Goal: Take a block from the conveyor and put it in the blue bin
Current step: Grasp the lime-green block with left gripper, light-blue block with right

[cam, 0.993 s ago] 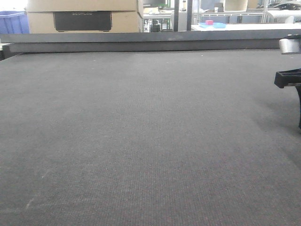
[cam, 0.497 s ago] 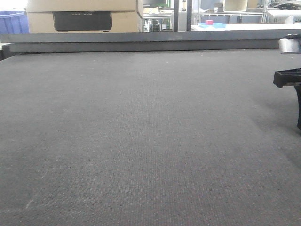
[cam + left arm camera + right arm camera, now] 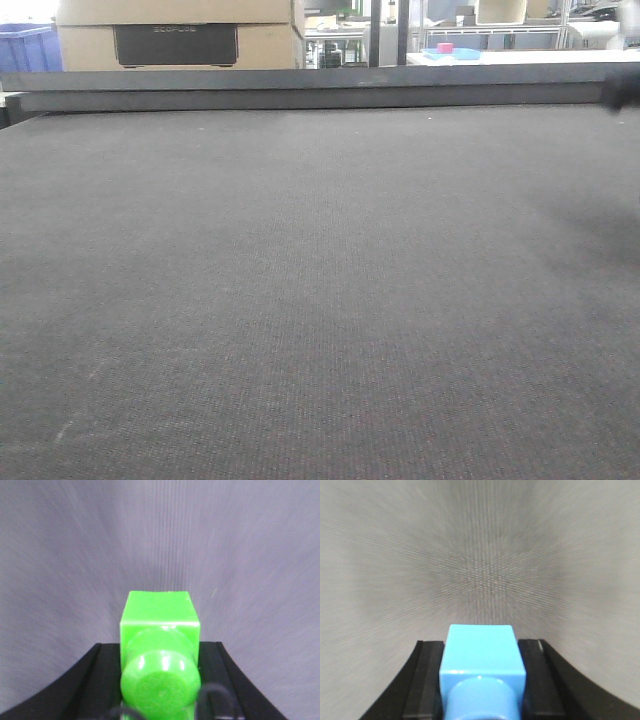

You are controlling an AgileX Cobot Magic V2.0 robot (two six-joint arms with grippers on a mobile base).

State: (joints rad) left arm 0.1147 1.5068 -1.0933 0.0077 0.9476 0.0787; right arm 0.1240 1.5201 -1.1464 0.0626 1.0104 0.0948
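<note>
Carrying seems the step in hand: left tool [image 3: 160, 652] clamps green block [image 3: 159, 612], right tool [image 3: 481, 675] clamps blue block [image 3: 481, 647] above conveyor [image 3: 300, 280]; next move calls for reaching blue bin [image 3: 25, 48], then releasing.

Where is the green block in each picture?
Front view: not in it.
Left wrist view: green block at bottom middle, held in the left pincer.
Right wrist view: not in it; a blue block is there instead.
Shared landmark: the woven grey conveyor shows in every view.

Clamped green block [image 3: 159, 614], clamped blue block [image 3: 481, 650], above woven grey conveyor [image 3: 320, 280].
</note>
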